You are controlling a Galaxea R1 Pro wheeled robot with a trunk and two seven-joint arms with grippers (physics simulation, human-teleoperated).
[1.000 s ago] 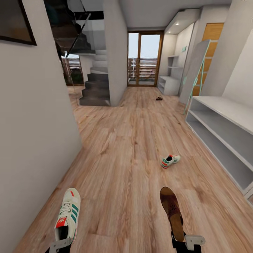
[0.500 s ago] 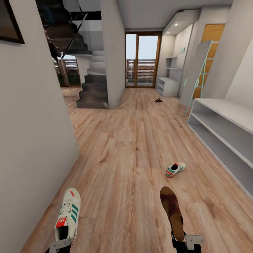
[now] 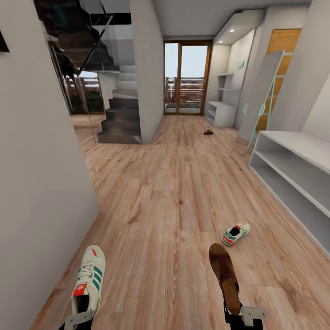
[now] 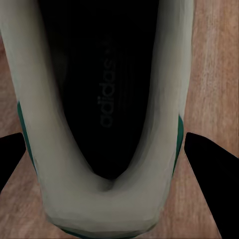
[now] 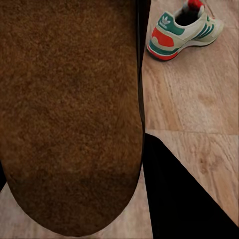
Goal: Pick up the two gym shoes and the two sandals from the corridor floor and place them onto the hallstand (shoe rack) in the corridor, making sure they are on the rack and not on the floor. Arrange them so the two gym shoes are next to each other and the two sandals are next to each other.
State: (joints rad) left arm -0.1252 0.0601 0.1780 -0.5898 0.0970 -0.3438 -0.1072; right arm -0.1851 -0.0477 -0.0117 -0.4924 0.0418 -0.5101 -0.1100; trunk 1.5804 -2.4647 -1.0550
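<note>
My left claw point(image 3: 79, 319) is clamped on the heel of one gym shoe point(image 3: 89, 280), which points away from me above the corridor floor point(image 3: 156, 201); in the left wrist view its dark insole point(image 4: 107, 89) shows between my two black fingers point(image 4: 211, 164). My right claw point(image 3: 242, 316) grips the heel end of a brown sandal point(image 3: 224, 275), held out toward the far end of the corridor with its tan insole up; the right wrist view shows that fuzzy insole point(image 5: 69, 109) close up.

The second gym shoe point(image 3: 236, 233) lies on the planks just beyond the sandal's toe, slightly to its right, heel toward me and red-orange tab showing. The second sandal point(image 3: 208, 132) lies far down the corridor on the floor, small and dark, near the light-grey hallstand point(image 3: 220, 110) with stepped shelves beside the glass door point(image 3: 186, 78).

Along the right wall stands a long white two-shelf bench point(image 3: 293, 169), with a leaning mirror point(image 3: 261, 101) past it. A grey wall point(image 3: 41, 174) closes my left side, and a dark staircase point(image 3: 117, 114) rises beyond it.
</note>
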